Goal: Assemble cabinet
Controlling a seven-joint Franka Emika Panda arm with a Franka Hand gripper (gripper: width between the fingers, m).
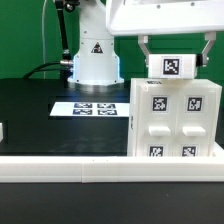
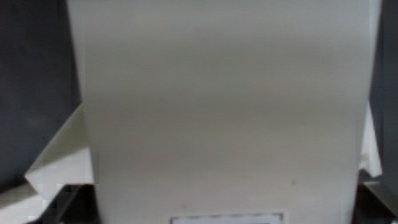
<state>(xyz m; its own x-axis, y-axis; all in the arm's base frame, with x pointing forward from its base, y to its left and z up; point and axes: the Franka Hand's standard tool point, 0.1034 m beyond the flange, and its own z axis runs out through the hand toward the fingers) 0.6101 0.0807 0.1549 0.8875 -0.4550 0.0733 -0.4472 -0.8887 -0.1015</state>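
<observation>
The cabinet (image 1: 172,122), a large white box with tagged front panels, stands upright at the exterior view's right, near the front rail. My gripper (image 1: 174,58) is directly above it, with its two fingers (image 1: 143,48) on either side of a white tagged panel (image 1: 173,67) that rests on top of the cabinet. The jaws are shut on this panel. In the wrist view the panel (image 2: 214,100) fills the middle as a broad white face. My gripper (image 2: 214,203) holds it by its edges, one finger (image 2: 50,200) at each lower corner.
The marker board (image 1: 97,107) lies flat on the black table (image 1: 40,110) left of the cabinet. The arm's white base (image 1: 95,60) stands behind it. A white rail (image 1: 90,166) runs along the front. A small white piece (image 1: 3,128) shows at the left edge.
</observation>
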